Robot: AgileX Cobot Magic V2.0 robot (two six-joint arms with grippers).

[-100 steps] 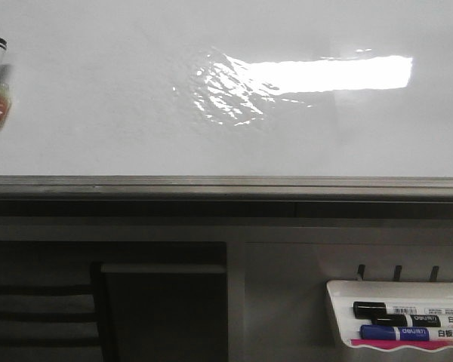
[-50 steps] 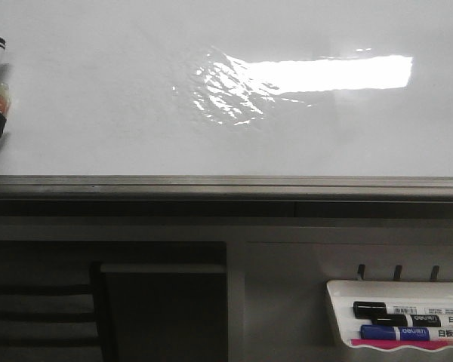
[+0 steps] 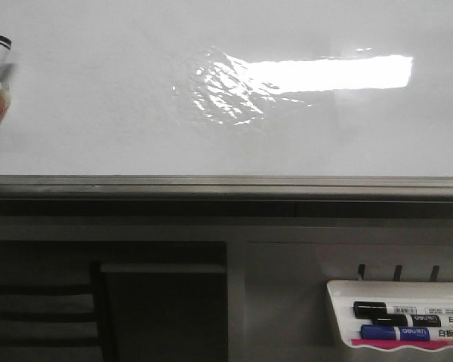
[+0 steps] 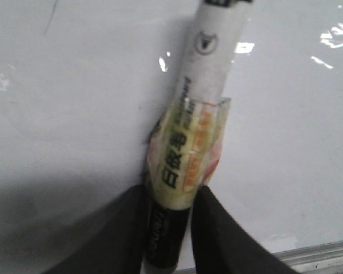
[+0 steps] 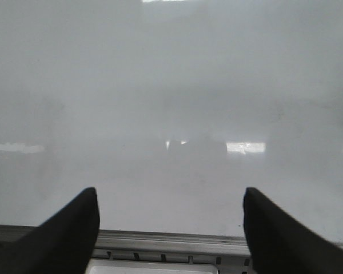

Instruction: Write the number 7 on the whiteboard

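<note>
Gripping a marker (image 4: 188,154), left pincer (image 4: 168,228) at whiteboard (image 4: 74,114), faint stroke (image 4: 50,17) possibly beyond.

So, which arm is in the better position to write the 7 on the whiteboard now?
The left. Its gripper is shut on the marker, close to the whiteboard. The right gripper is open and holds nothing.

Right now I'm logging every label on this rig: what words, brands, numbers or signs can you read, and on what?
"deli": black-capped white marker in the white plastic tray.
"deli": blue-capped white marker below it.
"白板笔": both tray markers, barely legible.
"白板笔": tape-wrapped white marker in the left hand.
Barcode and small print: unreadable.
Glossy white whiteboard: one faint stroke, no readable figure.
</note>
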